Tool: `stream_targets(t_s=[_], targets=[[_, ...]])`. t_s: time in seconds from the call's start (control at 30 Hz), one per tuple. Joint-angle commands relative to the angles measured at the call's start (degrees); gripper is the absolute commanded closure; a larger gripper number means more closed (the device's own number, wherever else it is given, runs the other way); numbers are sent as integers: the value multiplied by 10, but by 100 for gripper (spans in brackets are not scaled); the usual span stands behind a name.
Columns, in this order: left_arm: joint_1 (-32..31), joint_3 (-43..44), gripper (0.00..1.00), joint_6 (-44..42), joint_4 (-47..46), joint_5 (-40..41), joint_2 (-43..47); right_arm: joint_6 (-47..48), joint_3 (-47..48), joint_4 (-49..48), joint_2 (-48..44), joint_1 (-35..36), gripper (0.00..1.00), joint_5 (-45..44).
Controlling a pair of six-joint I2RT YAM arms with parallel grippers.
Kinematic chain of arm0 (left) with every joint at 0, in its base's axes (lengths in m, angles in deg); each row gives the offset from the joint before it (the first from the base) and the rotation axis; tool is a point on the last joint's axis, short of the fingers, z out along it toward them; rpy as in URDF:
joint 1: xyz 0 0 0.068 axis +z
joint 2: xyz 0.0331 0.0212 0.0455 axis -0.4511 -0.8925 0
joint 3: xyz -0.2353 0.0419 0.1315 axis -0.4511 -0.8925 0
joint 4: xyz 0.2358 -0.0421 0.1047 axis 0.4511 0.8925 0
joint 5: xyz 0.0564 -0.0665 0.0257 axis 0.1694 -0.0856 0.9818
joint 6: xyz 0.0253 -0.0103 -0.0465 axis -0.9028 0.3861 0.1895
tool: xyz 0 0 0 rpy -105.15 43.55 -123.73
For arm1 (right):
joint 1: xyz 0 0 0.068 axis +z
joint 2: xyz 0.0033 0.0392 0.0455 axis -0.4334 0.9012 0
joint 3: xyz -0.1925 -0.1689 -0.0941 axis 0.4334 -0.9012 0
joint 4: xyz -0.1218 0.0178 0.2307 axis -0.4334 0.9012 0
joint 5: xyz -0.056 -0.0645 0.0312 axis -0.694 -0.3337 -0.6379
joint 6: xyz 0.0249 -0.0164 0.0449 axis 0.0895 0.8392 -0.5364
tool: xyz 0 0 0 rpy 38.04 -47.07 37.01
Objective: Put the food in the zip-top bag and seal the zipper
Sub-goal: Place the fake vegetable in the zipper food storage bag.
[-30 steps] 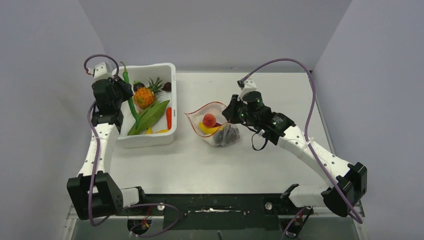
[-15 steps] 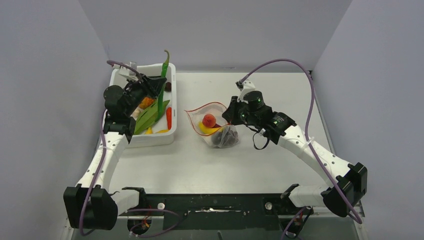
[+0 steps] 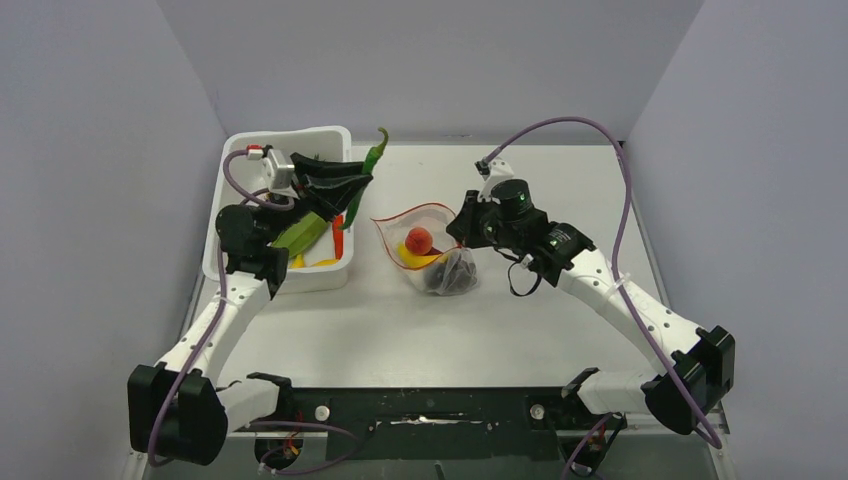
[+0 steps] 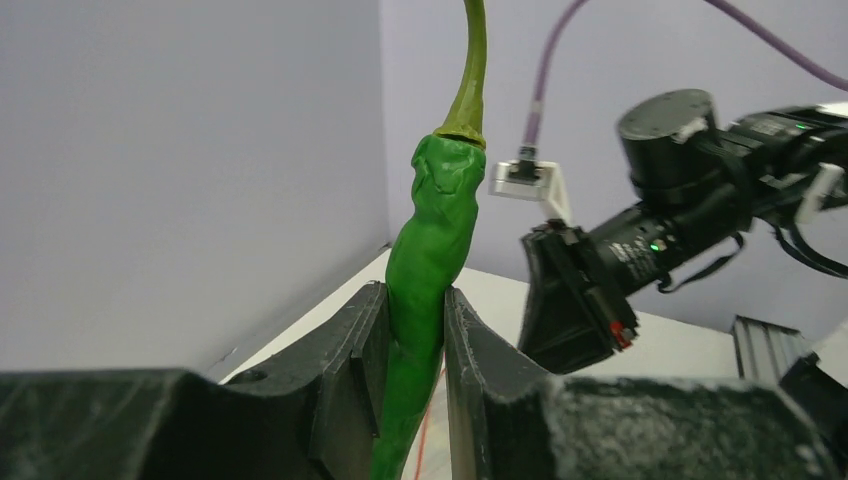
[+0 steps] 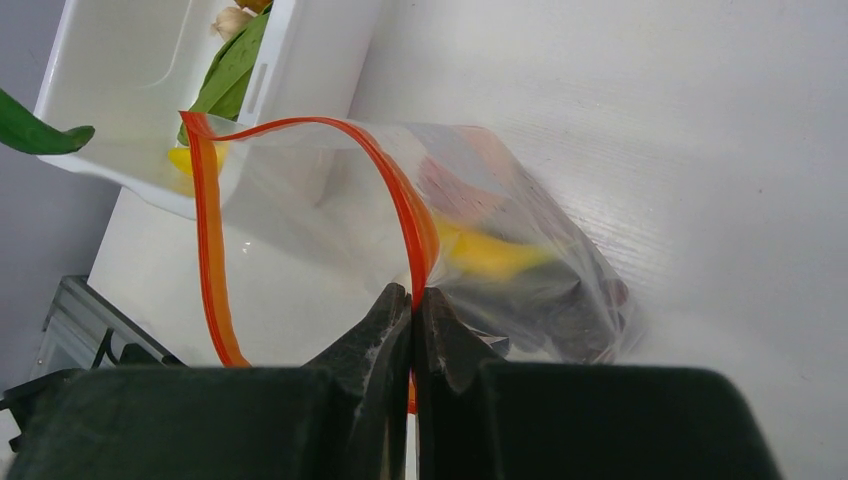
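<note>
The zip-top bag [image 3: 432, 255], resting on the tabletop [image 3: 560, 180] beside the tub [image 3: 300, 133], is pinched at its zipper [image 5: 395, 195] by the closed jaws of the right gripper [image 5: 412, 300]. The green pod [image 4: 430, 250] is gripped by the jaws of the left gripper [image 4: 415, 330] above the tub's edge.

Clear bag [image 3: 445, 250] upright, zipper [image 5: 205, 230] open, w/ banana [image 3: 412, 260], red fruit [image 3: 419, 239] & grapes [image 3: 455, 272] inside. Aloft: green pod [image 4: 425, 270], stem up.
</note>
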Motion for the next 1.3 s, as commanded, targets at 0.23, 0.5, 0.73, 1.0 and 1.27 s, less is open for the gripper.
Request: stream_targets(t_s=[0.23, 0.5, 0.73, 1.0, 1.27], targets=[[-107, 32, 85, 42, -263, -118, -73, 7, -1, -34, -21, -19, 100, 20], [-147, 70, 88, 49, -314, -123, -127, 5, -6, -37, -23, -24, 100, 28], [-157, 62, 88, 46, -337, -120, -155, 5, -9, -38, -29, -28, 100, 29], [-152, 12, 87, 2, -342, -131, -192, 5, -10, -36, -32, -32, 100, 28], [-121, -32, 87, -12, -384, -164, -219, 6, -8, -32, -40, -38, 100, 23]])
